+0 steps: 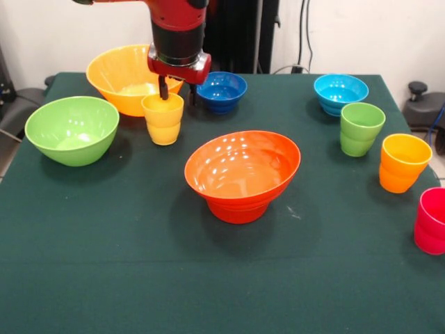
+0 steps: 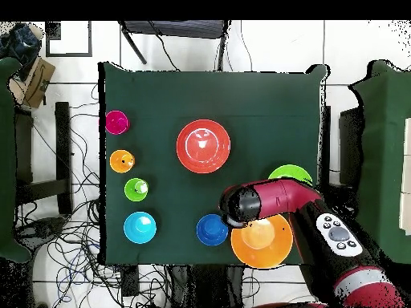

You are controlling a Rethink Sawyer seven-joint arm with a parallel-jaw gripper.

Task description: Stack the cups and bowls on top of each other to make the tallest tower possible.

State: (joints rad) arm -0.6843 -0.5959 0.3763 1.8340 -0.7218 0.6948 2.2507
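Where the green cloth of the table [image 1: 104, 278] lies nearest the front camera, nothing stands on it, and the tower [image 1: 243, 174] serves as the landmark in the middle: a wide orange bowl sitting upright on a smaller orange base, seen from overhead as a red-orange disc [image 2: 203, 145].

To the right of the tower in the front view, the pink-red cup [image 1: 432, 220] stands at the table's edge, nearest of the row. Behind it come the orange-yellow cup [image 1: 403, 162], then the green cup [image 1: 361, 129], then the light blue bowl [image 1: 340, 92], each apart from the next.

Left of the tower sits the green bowl [image 1: 71, 129]. Just behind the tower and slightly left stands the yellow cup [image 1: 163, 118], upright. The gripper [image 1: 176, 89] hangs over it from the red and black arm; one dark finger [image 1: 163, 88] reaches down at the cup's rim, another shows just right of the cup, so the fingers seem spread about the rim, though whether they press on it cannot be told.

Farther back, the large yellow bowl [image 1: 122, 75] sits behind the yellow cup, and the dark blue bowl [image 1: 222, 90] sits right of the gripper.
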